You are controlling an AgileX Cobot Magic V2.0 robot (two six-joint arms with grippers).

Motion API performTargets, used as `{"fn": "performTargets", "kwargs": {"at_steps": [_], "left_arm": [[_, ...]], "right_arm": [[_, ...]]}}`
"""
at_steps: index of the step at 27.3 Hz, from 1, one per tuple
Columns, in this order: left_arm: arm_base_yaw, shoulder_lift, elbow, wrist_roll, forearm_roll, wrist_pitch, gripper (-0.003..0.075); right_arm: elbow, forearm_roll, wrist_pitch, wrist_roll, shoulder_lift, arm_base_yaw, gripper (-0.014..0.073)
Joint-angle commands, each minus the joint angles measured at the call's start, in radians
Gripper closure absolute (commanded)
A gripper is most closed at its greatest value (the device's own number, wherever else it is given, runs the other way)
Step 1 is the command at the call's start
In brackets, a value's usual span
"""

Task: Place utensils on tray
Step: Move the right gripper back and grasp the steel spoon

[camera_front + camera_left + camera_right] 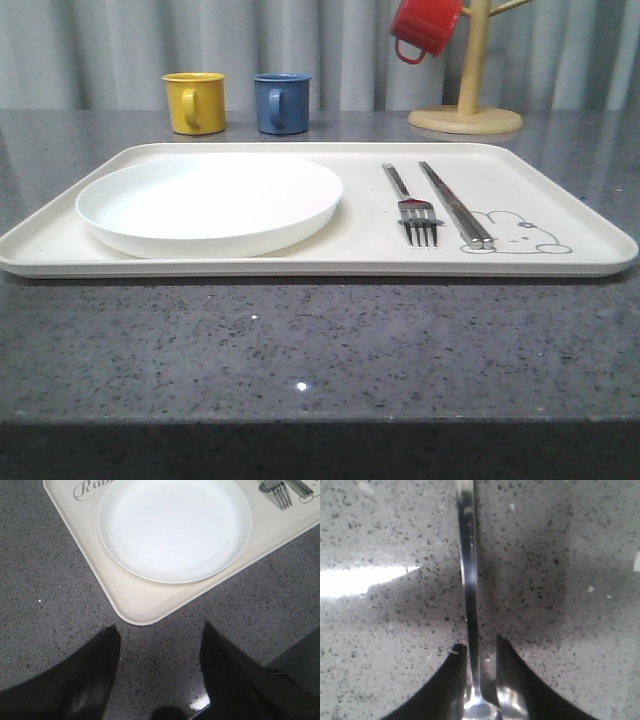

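Observation:
The cream tray [360, 243] lies across the counter with a silver fork [415, 212] and a pair of chopsticks [455, 205] side by side on its right part, by the rabbit drawing. In the right wrist view my right gripper [480, 645] is part open around the spoon [469, 570] near its neck. The long handle points away from the fingers over speckled counter, with a soft shadow beside it. My left gripper [160, 630] stands open over bare counter just off a corner of the tray [145, 605]. The fork [280, 492] also shows in that view.
A round white plate [210, 200] fills the tray's left half. Behind the tray stand a yellow mug [195, 102], a blue mug [281, 102] and a wooden mug tree [468, 95] with a red mug [425, 27] hanging on it. The counter's front edge is near.

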Motion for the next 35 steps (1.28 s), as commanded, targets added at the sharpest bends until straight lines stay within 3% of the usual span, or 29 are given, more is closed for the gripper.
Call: {"fn": "performTargets", "kwargs": {"at_steps": [1,13,24,31,35], "left_arm": [[-0.008,-0.004,-0.026,-0.011,0.000,-0.064,0.0353],[-0.008,-0.004,-0.026,-0.011,0.000,-0.064,0.0353],[-0.008,-0.004,-0.026,-0.011,0.000,-0.064,0.0353],[-0.008,-0.004,-0.026,-0.011,0.000,-0.064,0.0353],[-0.008,-0.004,-0.026,-0.011,0.000,-0.064,0.0353]], "right_arm": [[-0.024,-0.020,0.051,-0.014,-0.026,-0.006,0.0414],[-0.024,-0.020,0.048,-0.014,-0.007,-0.006,0.0417],[-0.025,-0.019,0.071,-0.023,-0.004,-0.005,0.0622],[-0.061,0.012,0.104,-0.023,-0.019,0.003,0.0633],[-0.075,0.075,0.107,-0.064,-0.083,0.068,0.0633]]}}
